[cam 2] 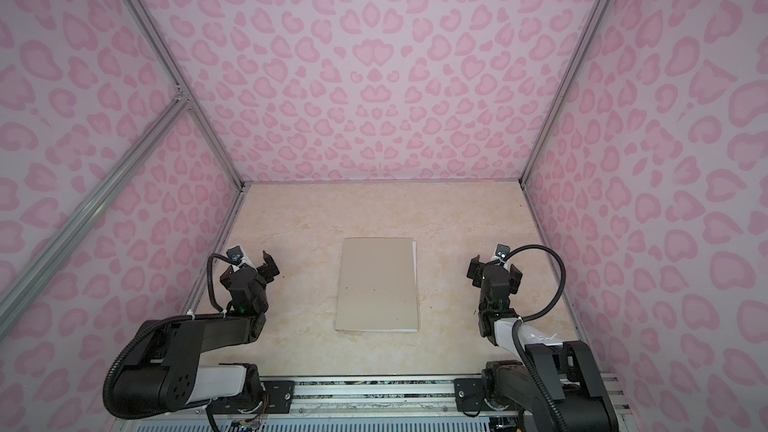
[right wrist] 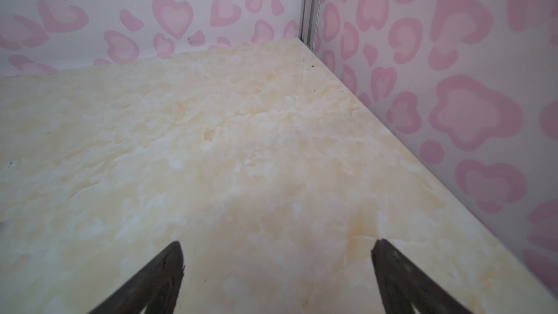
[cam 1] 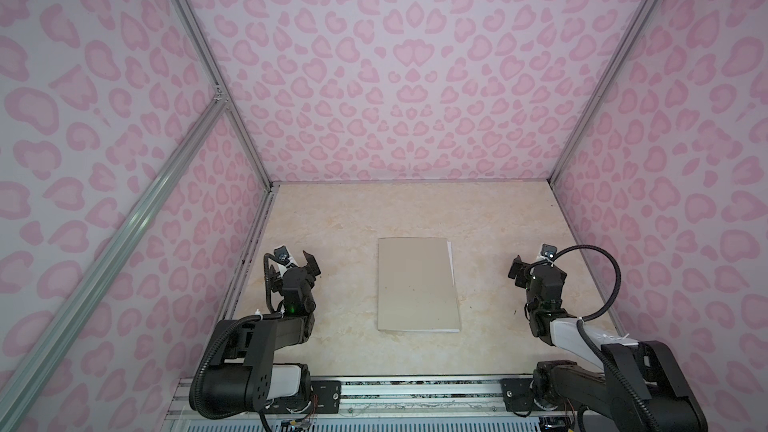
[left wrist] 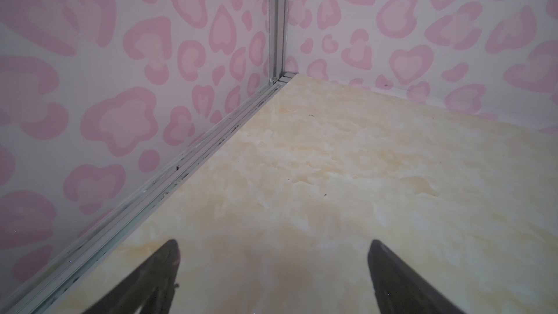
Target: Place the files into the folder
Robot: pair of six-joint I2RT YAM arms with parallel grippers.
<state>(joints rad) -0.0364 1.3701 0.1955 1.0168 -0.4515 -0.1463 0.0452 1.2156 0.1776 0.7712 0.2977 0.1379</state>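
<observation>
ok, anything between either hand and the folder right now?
Nothing visible. The folder lies closed on bare tabletop between the left hand and right hand, both open and apart from it. White edges of the files show along its right side, so they seem already inside.

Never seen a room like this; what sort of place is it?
Probably a robot test booth: pink heart-patterned walls enclose a marbled tabletop, with the left arm and right arm flanking a folder.

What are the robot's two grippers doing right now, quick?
Left gripper: open, holding nothing.
Right gripper: open, holding nothing.
</observation>
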